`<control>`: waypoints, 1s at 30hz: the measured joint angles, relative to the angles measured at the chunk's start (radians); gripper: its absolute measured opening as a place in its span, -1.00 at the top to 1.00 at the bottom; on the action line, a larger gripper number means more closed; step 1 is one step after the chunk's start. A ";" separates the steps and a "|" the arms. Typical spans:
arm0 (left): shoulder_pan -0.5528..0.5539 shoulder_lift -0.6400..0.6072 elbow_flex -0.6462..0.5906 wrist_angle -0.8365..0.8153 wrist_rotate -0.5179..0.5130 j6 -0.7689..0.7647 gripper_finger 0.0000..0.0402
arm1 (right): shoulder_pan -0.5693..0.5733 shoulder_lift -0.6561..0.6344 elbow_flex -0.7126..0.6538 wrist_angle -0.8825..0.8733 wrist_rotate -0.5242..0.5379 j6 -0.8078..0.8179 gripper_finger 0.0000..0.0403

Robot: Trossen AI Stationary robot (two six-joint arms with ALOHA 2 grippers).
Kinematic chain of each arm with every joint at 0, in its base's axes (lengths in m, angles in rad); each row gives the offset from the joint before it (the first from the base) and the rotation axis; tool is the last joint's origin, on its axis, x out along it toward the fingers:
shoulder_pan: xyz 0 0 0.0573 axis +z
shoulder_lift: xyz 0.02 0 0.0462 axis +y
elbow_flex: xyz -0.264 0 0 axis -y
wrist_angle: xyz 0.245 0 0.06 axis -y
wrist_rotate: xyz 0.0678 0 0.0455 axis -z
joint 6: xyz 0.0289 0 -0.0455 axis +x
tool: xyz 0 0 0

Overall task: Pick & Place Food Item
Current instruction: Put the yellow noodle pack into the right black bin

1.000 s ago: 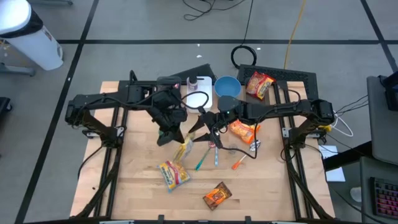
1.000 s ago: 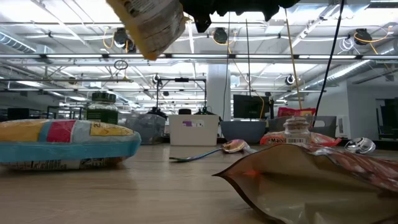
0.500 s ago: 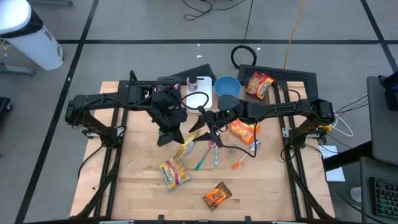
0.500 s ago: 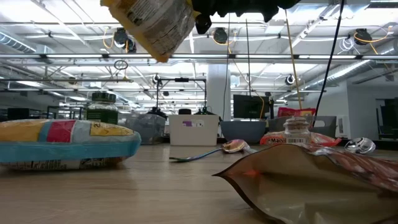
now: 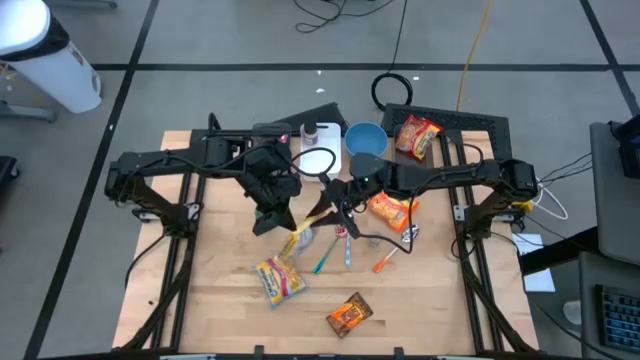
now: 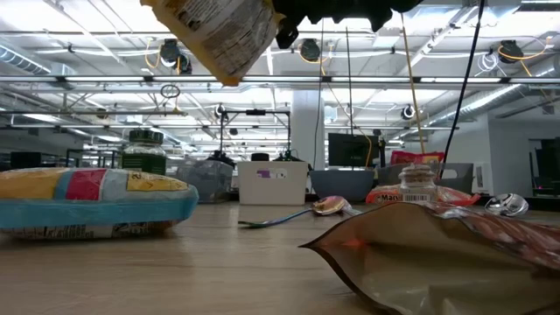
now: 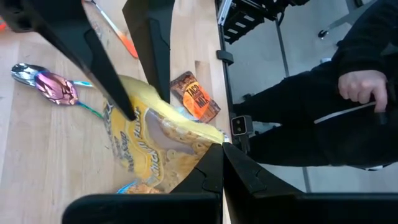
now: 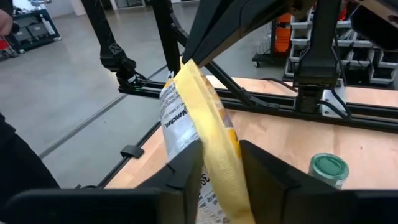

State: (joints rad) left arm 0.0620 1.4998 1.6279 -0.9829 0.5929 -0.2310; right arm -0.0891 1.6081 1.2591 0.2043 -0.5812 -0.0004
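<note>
A yellow noodle packet [image 5: 296, 238] hangs in the air over the middle of the wooden table [image 5: 220, 300]. It shows at the top of the low view [image 6: 214, 35] too. My left gripper [image 7: 221, 163] is shut on its upper end, reaching in from the table's left. My right gripper [image 8: 219, 167] comes in about level from the right, with one finger on each side of the packet's body. My left gripper pinches the packet's upper edge [image 7: 211, 138] between its two fingers, slanting down from the table's left. The packet hangs tilted below them, clear of the table. My right gripper has the packet's middle [image 8: 217, 152] between its two fingers [image 8: 186, 165], one on each broad face. It comes in level from the table's right.
A blue and yellow packet [image 5: 280, 280] and a brown snack packet [image 5: 349, 315] lie toward the near edge. Orange packets [image 5: 390, 210] [image 5: 417, 135], spoons [image 5: 330, 250], a blue bowl [image 5: 366, 140] and a white box [image 5: 317, 160] lie right and far. A person [image 7: 348, 106] stands beside the table.
The hanging packet has turned a little and its lower end has sunk slightly in the low view. Both arms have kept their places.
</note>
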 joint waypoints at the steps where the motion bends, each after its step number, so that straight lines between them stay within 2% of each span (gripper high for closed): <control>1: 0.000 0.000 0.000 0.000 0.000 0.000 1.00 | 0.000 0.000 0.000 0.000 0.000 0.000 0.61; 7: 0.000 0.000 0.000 0.000 -0.003 0.000 1.00 | 0.000 0.000 0.000 0.000 0.000 0.000 0.94; 9: 0.000 0.000 0.000 0.000 -0.003 0.000 1.00 | 0.000 0.000 0.000 0.000 0.001 0.000 0.98; 15: 0.004 0.000 0.000 -0.001 -0.038 -0.026 0.97 | 0.000 0.000 0.000 -0.001 0.004 0.013 0.99; 22: 0.060 0.000 0.000 -0.006 -0.044 -0.100 0.84 | 0.000 0.000 0.000 0.000 0.003 0.040 1.00; 27: 0.108 0.000 0.000 -0.007 -0.043 -0.127 0.64 | 0.000 0.000 0.000 -0.001 0.003 0.043 1.00; 30: 0.136 0.000 0.000 -0.008 0.016 -0.139 0.46 | -0.001 0.000 0.000 0.000 0.004 0.061 1.00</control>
State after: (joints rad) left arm 0.1984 1.4998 1.6279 -0.9909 0.6092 -0.3696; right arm -0.0898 1.6081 1.2587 0.2039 -0.5774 0.0608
